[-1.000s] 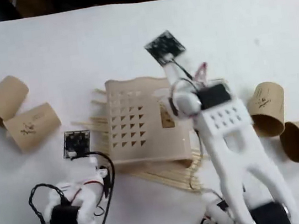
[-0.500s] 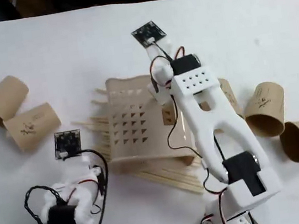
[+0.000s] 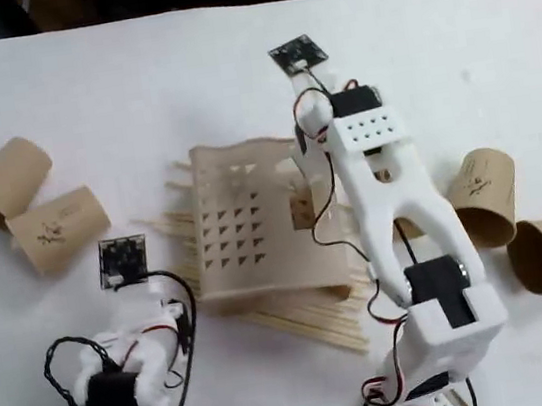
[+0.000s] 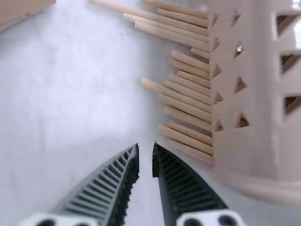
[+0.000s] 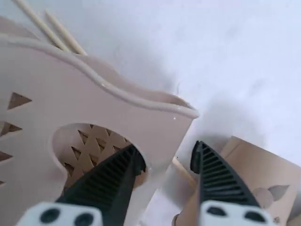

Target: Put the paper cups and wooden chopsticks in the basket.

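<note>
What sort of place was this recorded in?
Probably a robotics lab or test bench: two small robot arms at a white table, with a basket, paper cups and wooden chopsticks set out as props.

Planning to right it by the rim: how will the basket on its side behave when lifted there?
The basket looks like thin, perforated plastic, so probably light and slightly flexible at the rim the right gripper straddles. Held at one edge, it would likely swing. It lies on loose wooden chopsticks, which may roll and let it slide.
</note>
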`<act>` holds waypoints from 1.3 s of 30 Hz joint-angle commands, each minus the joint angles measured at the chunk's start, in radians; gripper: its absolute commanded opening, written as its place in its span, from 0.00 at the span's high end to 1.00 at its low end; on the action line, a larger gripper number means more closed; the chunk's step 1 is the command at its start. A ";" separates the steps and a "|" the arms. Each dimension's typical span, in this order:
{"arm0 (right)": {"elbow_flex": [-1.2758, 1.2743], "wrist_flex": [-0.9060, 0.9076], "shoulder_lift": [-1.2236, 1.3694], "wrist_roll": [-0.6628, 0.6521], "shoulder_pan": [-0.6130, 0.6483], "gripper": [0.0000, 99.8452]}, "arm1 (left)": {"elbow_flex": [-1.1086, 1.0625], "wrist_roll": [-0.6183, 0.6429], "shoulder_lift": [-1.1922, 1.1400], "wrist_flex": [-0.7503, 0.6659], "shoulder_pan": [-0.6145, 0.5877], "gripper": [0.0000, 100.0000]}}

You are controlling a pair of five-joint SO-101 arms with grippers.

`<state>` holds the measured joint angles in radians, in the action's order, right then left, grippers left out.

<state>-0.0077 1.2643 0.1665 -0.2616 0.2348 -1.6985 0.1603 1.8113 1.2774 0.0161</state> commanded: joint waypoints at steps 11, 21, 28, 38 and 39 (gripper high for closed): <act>0.046 -0.125 0.147 0.000 0.002 0.88 | 0.005 -0.006 0.005 0.005 -0.012 0.92; 0.072 -0.139 0.007 0.112 -0.001 0.99 | 0.005 -0.002 0.005 0.005 -0.007 0.92; 0.219 -0.093 -0.091 0.186 0.015 0.99 | 0.005 -0.003 0.005 0.005 -0.007 0.92; 0.511 -0.170 -0.019 0.236 0.010 0.99 | 0.005 0.000 0.005 0.005 -0.007 0.92; 0.525 -0.191 -0.001 0.236 0.010 0.99 | 0.005 0.000 0.005 0.005 -0.007 0.92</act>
<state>0.3928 1.1615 0.1557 -0.0376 0.2378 -1.6985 0.1603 1.8113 1.2774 0.0161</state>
